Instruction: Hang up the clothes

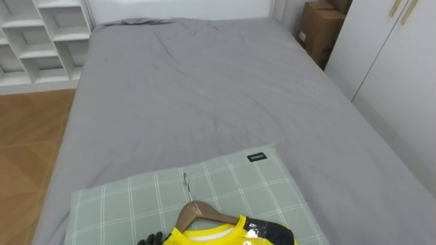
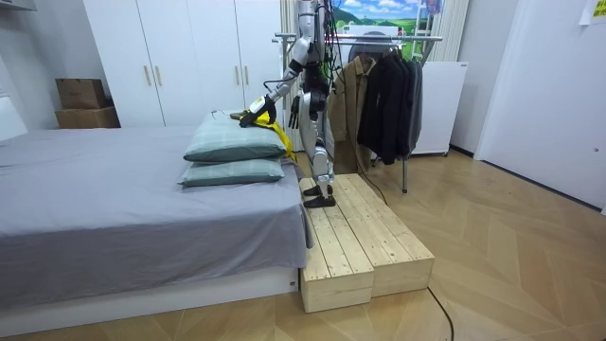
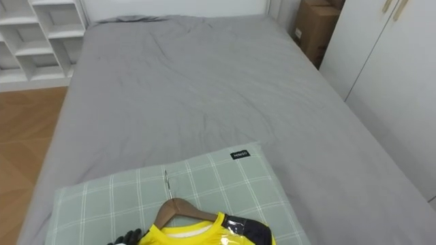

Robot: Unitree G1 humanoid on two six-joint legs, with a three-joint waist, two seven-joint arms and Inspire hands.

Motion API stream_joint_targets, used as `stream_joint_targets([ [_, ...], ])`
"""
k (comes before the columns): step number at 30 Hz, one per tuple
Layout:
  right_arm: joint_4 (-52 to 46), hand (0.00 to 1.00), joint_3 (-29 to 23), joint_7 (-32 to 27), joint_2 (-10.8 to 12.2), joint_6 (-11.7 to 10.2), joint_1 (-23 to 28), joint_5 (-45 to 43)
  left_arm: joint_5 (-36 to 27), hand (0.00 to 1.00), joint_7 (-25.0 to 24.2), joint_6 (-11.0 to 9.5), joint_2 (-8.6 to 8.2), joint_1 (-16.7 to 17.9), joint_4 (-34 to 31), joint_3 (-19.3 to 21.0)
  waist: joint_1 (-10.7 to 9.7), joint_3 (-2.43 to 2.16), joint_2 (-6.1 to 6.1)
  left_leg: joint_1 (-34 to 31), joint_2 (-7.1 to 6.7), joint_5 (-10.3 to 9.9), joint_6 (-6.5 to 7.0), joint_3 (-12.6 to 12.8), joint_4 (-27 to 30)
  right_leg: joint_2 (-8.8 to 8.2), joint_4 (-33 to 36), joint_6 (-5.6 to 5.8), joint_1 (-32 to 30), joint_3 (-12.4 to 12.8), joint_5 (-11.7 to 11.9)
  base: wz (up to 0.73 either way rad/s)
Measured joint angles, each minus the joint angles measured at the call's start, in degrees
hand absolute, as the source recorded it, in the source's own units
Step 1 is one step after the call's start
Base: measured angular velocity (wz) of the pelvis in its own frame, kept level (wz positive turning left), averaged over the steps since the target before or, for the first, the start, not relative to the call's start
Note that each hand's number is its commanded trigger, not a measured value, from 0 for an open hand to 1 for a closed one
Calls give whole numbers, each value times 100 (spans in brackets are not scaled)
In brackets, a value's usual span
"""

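Left fingers [image 1: 151,239] by yellow shirt [image 1: 204,237]

Slim humanoid robot with a silver-grey torso and limbs, darker at the joints. The lower legs are pale and end in dark feet. Black cables and straps rise from its shoulders and out of sight. A dark cable trails across the floor. Its left hand [image 1: 151,239] is black.

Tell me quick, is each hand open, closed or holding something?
Left hand: by the yellow shirt on the pillow, cannot be told.
Right hand: down at the robot's side, cannot be told.
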Motion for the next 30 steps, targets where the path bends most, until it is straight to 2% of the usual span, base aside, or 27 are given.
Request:
stream_joint_targets([
  [16, 2, 0, -1, 30, 0, -4, -29, -14, -2, 0, -57, -1, -3, -8, 0, -9, -9, 20, 34, -23, 0, 0, 0, 12, -6, 1, 6, 0, -38, 13, 0, 0],
  [30, 14, 0, 5, -15, 7, -4, -62, 8, -9, 0, 72, -18, 22, -106, 225, 7, 3, 31, 6, -112, 13, 2, 1, 83, -4, 8, 79, 1, -179, 21, -1, -2],
])
